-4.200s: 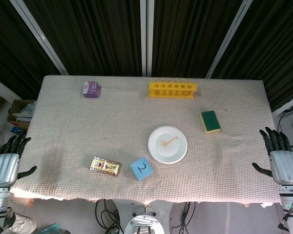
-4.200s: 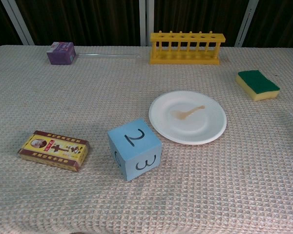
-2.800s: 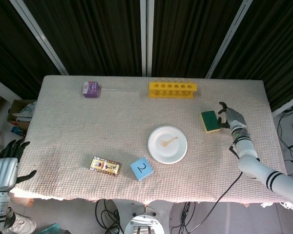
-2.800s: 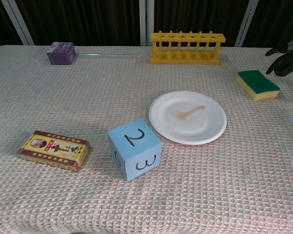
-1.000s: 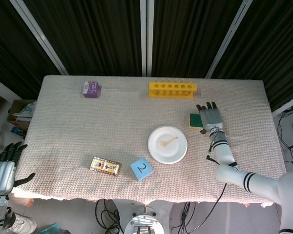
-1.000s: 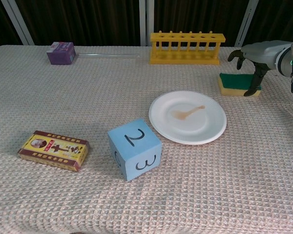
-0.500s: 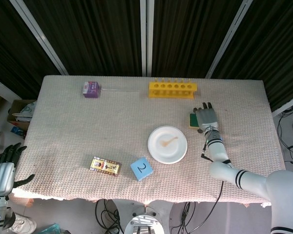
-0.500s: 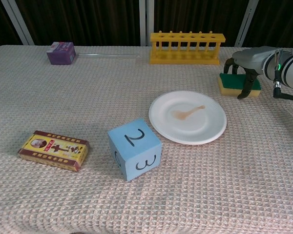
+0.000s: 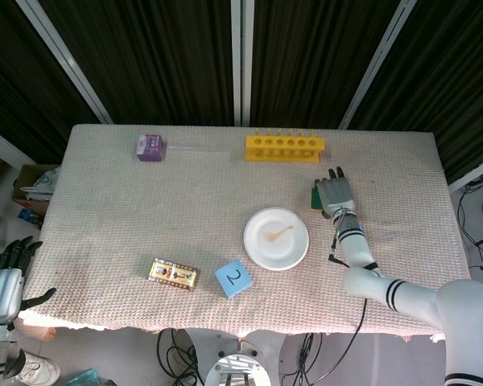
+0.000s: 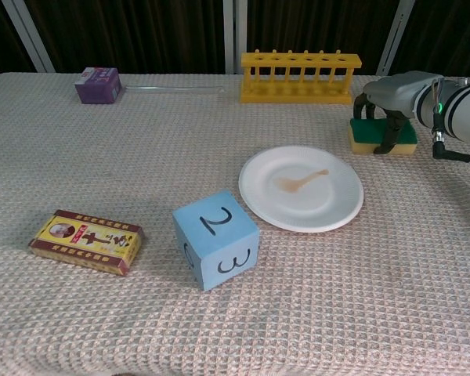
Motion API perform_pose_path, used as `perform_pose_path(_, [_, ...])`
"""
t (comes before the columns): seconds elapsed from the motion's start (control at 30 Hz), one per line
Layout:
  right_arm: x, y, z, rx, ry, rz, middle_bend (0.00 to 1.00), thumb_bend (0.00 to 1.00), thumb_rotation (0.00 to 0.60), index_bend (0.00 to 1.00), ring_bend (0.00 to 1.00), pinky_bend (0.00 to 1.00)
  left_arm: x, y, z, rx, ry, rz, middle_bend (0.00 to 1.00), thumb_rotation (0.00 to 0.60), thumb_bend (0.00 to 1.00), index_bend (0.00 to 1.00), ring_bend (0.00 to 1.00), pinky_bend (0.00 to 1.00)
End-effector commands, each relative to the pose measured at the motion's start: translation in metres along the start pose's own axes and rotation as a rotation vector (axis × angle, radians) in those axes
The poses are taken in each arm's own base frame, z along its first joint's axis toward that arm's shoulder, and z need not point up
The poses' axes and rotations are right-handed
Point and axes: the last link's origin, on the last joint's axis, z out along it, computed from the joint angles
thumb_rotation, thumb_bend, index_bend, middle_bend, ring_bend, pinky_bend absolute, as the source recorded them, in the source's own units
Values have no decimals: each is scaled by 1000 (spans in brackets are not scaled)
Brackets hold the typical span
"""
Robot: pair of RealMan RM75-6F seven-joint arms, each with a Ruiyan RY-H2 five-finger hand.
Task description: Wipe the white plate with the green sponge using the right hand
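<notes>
The white plate [image 9: 294,249] [image 10: 333,205] lies right of the table's middle, with a brown smear [image 10: 298,182] on it. The green sponge [image 9: 316,198] [image 10: 366,142], green on top and yellow below, rests on the cloth just behind and right of the plate. My right hand [image 9: 336,195] [image 10: 389,99] covers the sponge from above, and its thumb lies over the near side while the fingers curl down at the far left end. Seen from above, most of the sponge's top is hidden under the hand. My left hand [image 9: 2,285] hangs off the table's near left corner, fingers apart and holding nothing.
A yellow tube rack [image 9: 282,148] [image 10: 298,77] stands at the back, close behind the sponge. A purple box [image 9: 150,147] [image 10: 98,84] sits at the back left. A blue numbered cube [image 9: 233,278] [image 10: 215,248] and a yellow-red box [image 9: 173,273] [image 10: 86,240] lie near the front.
My right hand came in from the table's right edge, pushed the sponge left toward the plate, and has now curled its fingers closer around it. The left hand stayed put.
</notes>
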Motion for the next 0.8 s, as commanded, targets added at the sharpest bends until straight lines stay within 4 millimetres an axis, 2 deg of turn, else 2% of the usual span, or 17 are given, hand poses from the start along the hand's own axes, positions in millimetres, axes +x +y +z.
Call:
perform_pose_path(0.03, [2,-2,-1,10,11,-7,362,157,600,400,111,38,0,0,0,1,-2,-1,82,600,0,154,85,216])
perform_pose_path(0.13, [7,-3,-5,36,46,28,385,178,600,461,148,43,-1,0,0,-1,-4,-2,83,600,0,154,85,216])
perform_pose_path(0.23, [18,0,-15,89,102,134,393,182,600,489,163,52,-1,0,1,-2,-6,0,83,600,0,154,85,216])
perform_pose_path(0.37, [32,2,-37,226,172,347,401,189,600,505,177,68,0,0,2,-4,-6,4,83,600,0,154,85,216])
perform_pose_path(0.47, [32,-13,-53,375,153,535,401,199,600,509,180,80,0,3,3,-13,-6,3,83,600,0,154,85,216])
perform_pose_path(0.57, [24,-34,-62,506,113,630,401,206,600,509,180,81,-1,7,4,-23,-8,-2,83,600,0,154,85,216])
perform_pose_path(0.8, [5,-75,-68,677,76,703,412,227,600,509,181,82,-2,5,2,-13,-18,-2,82,600,0,155,85,216])
